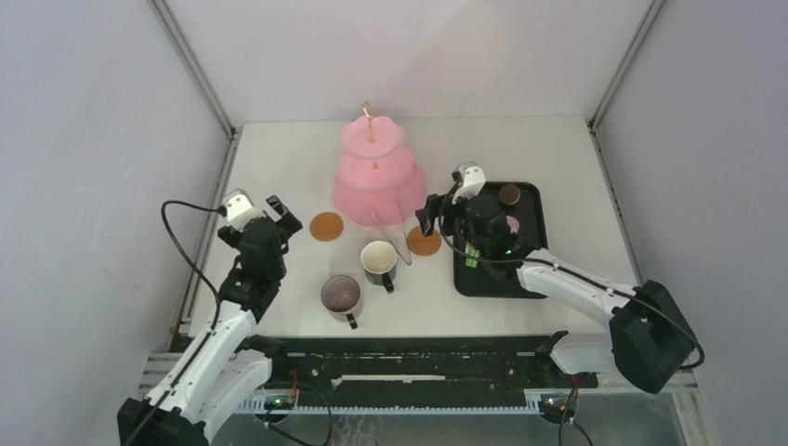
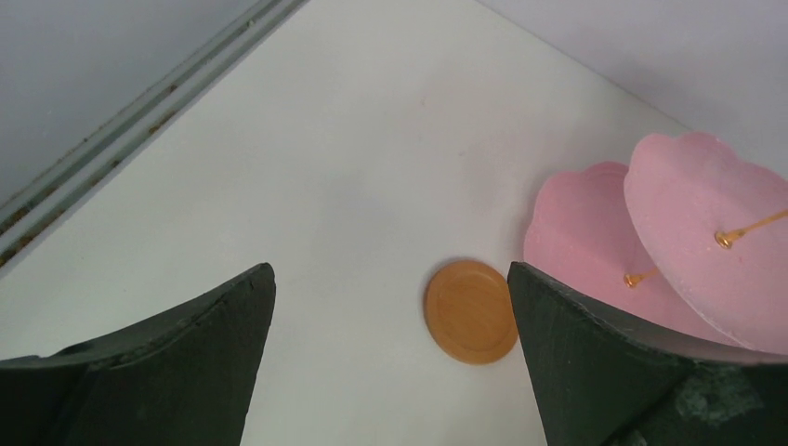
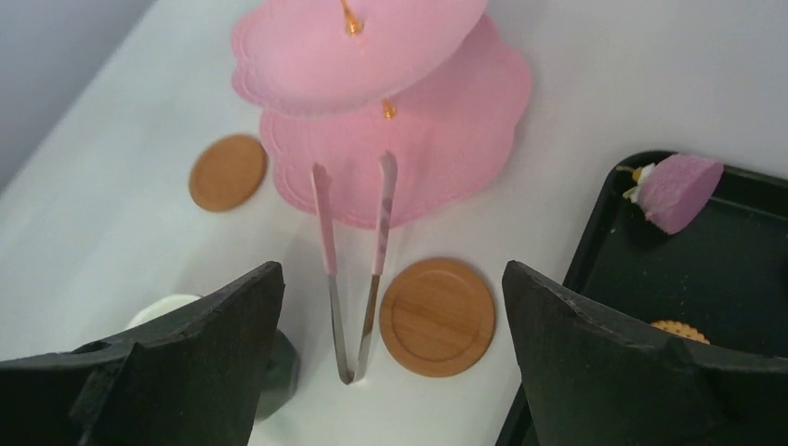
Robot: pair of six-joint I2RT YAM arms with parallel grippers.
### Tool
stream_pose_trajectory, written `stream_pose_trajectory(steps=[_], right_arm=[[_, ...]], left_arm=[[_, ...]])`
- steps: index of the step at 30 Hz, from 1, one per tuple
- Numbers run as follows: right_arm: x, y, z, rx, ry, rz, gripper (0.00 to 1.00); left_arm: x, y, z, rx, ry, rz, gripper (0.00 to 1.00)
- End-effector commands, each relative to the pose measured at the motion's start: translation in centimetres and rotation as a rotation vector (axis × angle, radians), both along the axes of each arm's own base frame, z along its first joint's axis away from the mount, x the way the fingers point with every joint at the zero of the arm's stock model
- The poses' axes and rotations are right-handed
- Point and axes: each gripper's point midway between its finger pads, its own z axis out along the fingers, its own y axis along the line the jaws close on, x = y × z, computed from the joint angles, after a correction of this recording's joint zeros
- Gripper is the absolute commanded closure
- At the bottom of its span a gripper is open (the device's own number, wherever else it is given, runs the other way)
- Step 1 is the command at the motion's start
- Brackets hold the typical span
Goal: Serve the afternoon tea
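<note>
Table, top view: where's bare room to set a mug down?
Bare: far-left corner, between side rail and cake stand; far-right strip behind the black tray. Crowded: centre, tongs, right coaster and far mug packed together.

We see soft, even light from above on the white table [image 1: 279, 167], bright to its far edge. The pink cake stand [image 1: 376, 177] casts only a faint shadow. In the wrist views, a thin shadow rims the coaster [image 2: 471, 311], and the stand's upper tier [image 3: 362, 46] looks soft, slightly out of focus.
</note>
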Motion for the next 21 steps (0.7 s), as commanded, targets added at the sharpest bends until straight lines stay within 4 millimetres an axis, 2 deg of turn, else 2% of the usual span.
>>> stream_pose_trajectory(steps=[1,8,12,21], right_arm=[[0.5,1.3,-0.1,-0.092,-0.056,-0.026,0.05],[-0.4,4.0,-4.1,-0.205,0.003,0.025,0.07],[-0.6,5.3,-5.7,-0.232,0.027,0.049,0.09],[0.3,7.1,-8.8,-0.280,0.084,0.070,0.17]], left_arm=[[-0.2,-0.8,1.9,-0.028,-0.012,0.041,0.00],[-0.2,-3.6,1.0,-0.039,0.037,-0.024,0.00],[0.1,-4.9,0.6,-0.004,0.071,-0.069,0.03],[0.9,-11.3,-0.1,0.115,0.136,-0.321,0.09]])
